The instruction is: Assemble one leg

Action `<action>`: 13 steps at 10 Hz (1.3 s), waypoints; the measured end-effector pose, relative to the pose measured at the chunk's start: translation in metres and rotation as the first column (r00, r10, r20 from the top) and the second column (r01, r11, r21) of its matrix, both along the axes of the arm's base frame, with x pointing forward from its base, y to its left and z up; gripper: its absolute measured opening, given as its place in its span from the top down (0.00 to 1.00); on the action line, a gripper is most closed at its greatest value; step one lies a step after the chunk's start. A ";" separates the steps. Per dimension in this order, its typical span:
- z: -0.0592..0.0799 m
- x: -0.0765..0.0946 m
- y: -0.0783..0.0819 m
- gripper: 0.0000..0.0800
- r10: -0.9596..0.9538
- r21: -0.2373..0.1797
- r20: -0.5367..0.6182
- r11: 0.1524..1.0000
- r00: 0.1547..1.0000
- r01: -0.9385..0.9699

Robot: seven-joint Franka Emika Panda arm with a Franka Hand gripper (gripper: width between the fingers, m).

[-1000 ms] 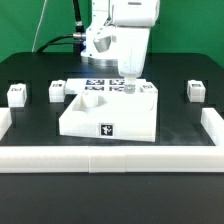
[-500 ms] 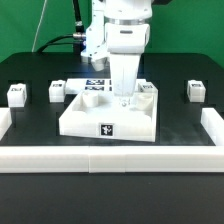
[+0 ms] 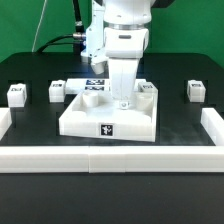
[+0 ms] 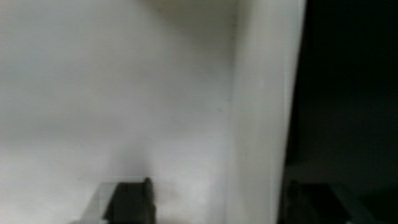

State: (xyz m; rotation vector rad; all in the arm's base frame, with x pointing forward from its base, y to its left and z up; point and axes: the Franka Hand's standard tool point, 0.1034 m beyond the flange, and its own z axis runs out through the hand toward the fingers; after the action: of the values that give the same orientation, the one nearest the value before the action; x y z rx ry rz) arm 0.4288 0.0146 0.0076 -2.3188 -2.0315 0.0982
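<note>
The large white tray-like piece (image 3: 108,118) lies in the middle of the black table. My gripper (image 3: 122,101) is lowered onto its far right part. In the wrist view the two dark fingertips (image 4: 130,203) stand apart, with the tray's white wall (image 4: 262,110) between them, nearer the other finger. The gripper looks open and holds nothing. Small white legs with tags stand loose on the table: two at the exterior view's left (image 3: 16,95) (image 3: 57,92), one at its right (image 3: 195,91). Another small white block (image 3: 147,90) shows at the tray's far right corner.
The marker board (image 3: 95,84) lies just behind the tray, partly hidden by the arm. A low white rail (image 3: 110,159) runs along the front and up both sides (image 3: 6,122) (image 3: 212,126) of the table.
The gripper has come down and slightly toward the exterior view's left, onto the tray's far right part. The tray and legs have not moved.
</note>
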 end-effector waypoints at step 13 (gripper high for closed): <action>0.000 0.026 0.011 0.92 0.051 0.009 0.030 0.999 0.998 -0.051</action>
State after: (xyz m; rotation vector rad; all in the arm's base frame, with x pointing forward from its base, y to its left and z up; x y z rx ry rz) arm 0.4551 0.0256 0.0078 -2.2769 -2.1007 0.0558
